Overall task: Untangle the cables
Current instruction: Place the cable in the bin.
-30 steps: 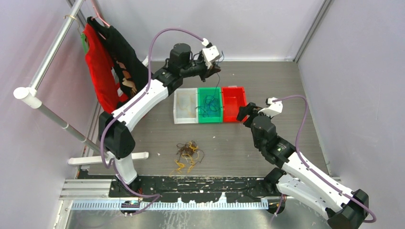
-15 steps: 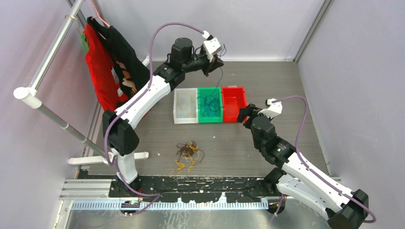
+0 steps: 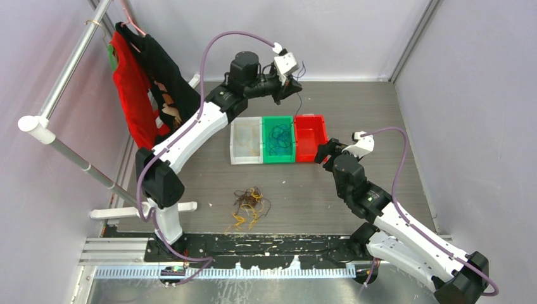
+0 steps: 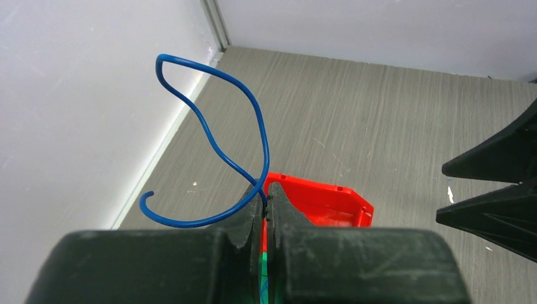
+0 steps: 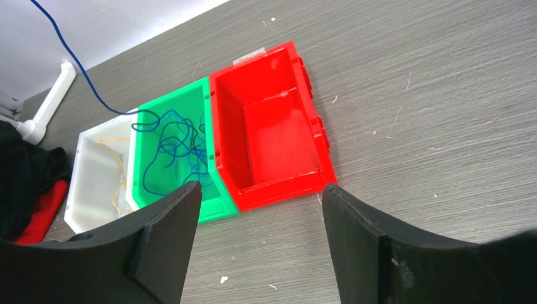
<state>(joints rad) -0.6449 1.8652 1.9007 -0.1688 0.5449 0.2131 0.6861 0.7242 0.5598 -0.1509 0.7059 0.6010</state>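
A small tangle of yellow-orange and dark cables point(image 3: 249, 206) lies on the floor near the front. My left gripper point(image 3: 292, 84) is raised behind the bins and shut on a blue cable point(image 4: 218, 149), whose looped end curls above the jaws. The cable's other end hangs down into the green bin point(image 3: 278, 139), as the right wrist view point(image 5: 82, 79) shows. Several blue cables point(image 5: 174, 149) lie in the green bin. Yellow cables point(image 5: 114, 168) lie in the white bin point(image 3: 246, 141). My right gripper point(image 3: 326, 151) is open and empty, just right of the red bin point(image 3: 309, 137).
The red bin point(image 5: 272, 126) holds nothing. A clothes rack point(image 3: 60, 82) with red and black garments point(image 3: 142, 82) stands at the left. Walls close in the back and right sides.
My left gripper has risen and moved right with the blue cable, drawing it up out of the green bin. The right arm has barely moved.
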